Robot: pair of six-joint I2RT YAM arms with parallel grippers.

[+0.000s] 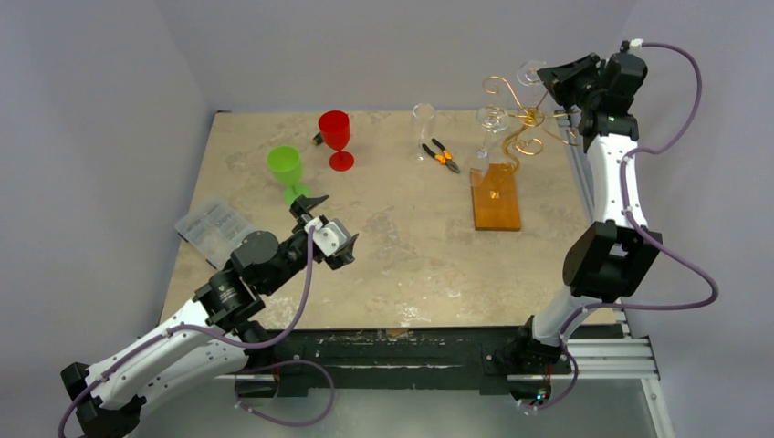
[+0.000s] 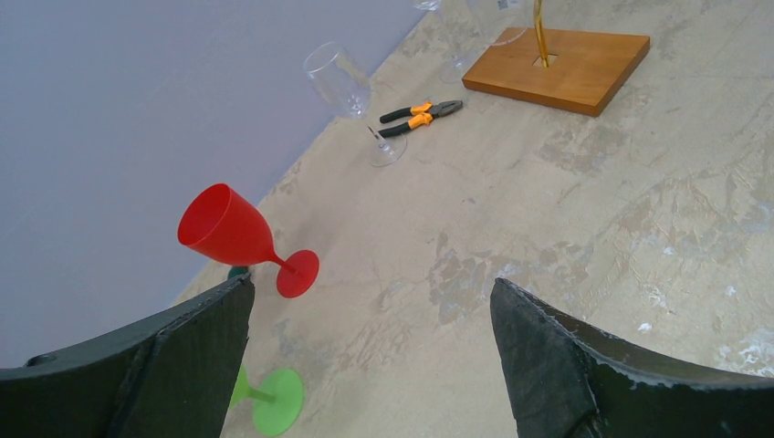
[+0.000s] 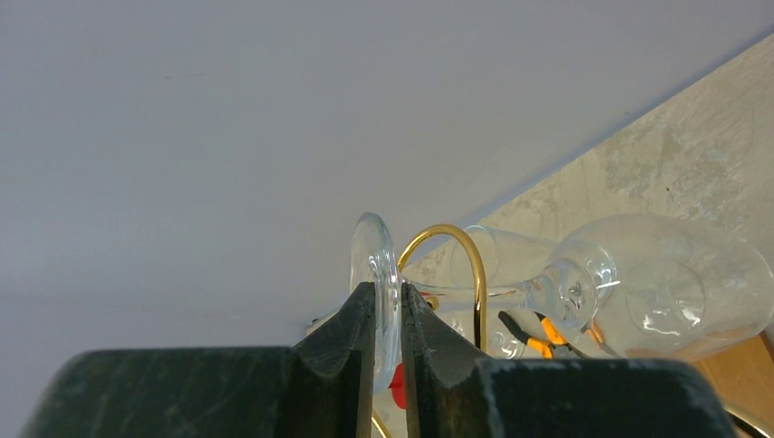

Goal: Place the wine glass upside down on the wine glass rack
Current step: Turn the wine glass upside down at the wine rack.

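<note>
**Top external view.** The right end effector (image 1: pixel 546 80) is raised over the far right corner of the bench (image 1: pixel 411 265). It holds the wine glass (image 1: pixel 494 119) among the gold curls of the wine glass rack (image 1: pixel 497 205), bowl lower than foot. The left end effector (image 1: pixel 330 224) hovers over the left half of the bench. A red goblet (image 1: pixel 336 137), a green goblet (image 1: pixel 287 169), a clear glass (image 1: pixel 423 123) and pliers (image 1: pixel 442 155) sit toward the far edge, all apart from the rack.

**Left wrist view.** The jaws are spread wide with nothing between them.

**Right wrist view.** The fingers (image 3: pixel 347 328) are closed narrowly on the rim of the glass's foot. The stem is about upright, so the bowl is fully inverted. A wire arch stands just behind the foot. Carrying appears complete, while seating the foot in a curl and letting go are not yet done. The neighbouring curls look like the likeliest obstruction.
</note>
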